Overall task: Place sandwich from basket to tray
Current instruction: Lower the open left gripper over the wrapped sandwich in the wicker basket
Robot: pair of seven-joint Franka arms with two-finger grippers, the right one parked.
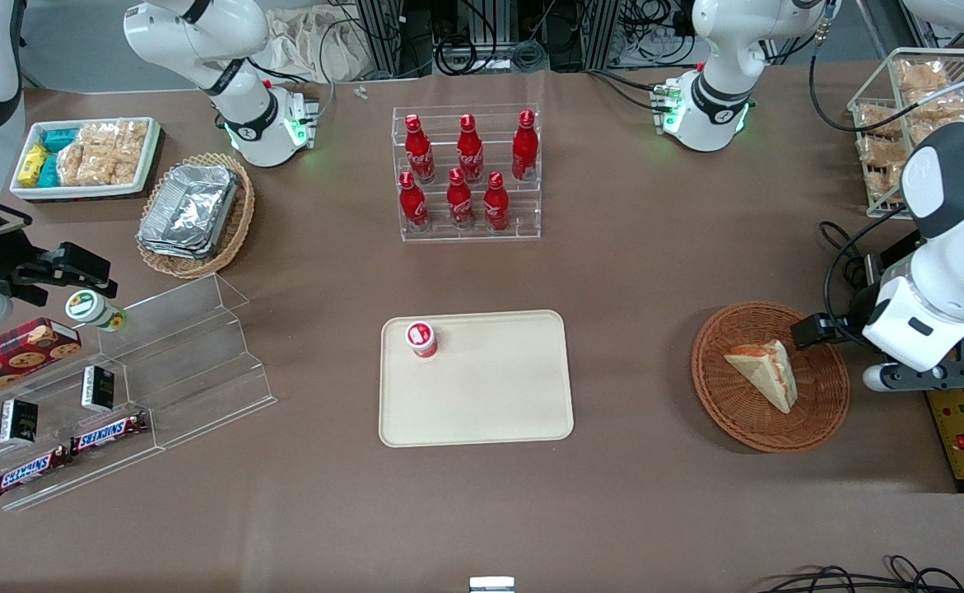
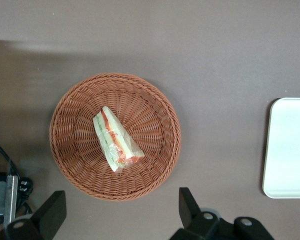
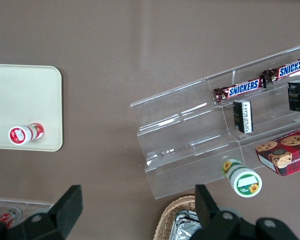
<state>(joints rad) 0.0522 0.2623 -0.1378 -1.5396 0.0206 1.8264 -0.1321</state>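
Observation:
The sandwich (image 1: pixel 766 375) (image 2: pixel 117 140) is a wrapped wedge of pale bread with red and green filling along its edge. It lies near the middle of the round reddish-brown basket (image 1: pixel 712 387) (image 2: pixel 65 150). The cream tray (image 1: pixel 490 395) (image 2: pixel 290 150) lies flat beside the basket, toward the parked arm's end. My gripper (image 2: pixel 123 190) hangs well above the basket's rim, with the arm's wrist (image 1: pixel 918 329) over the basket's edge at the working arm's end. Its black fingers (image 2: pixel 186 200) stand wide apart and hold nothing.
A small red-lidded cup (image 1: pixel 421 338) stands on the tray's corner. A clear rack of red bottles (image 1: pixel 467 173) stands farther from the front camera. A wire rack of snacks (image 1: pixel 910 123) and a yellow control box (image 1: pixel 963 428) sit at the working arm's end.

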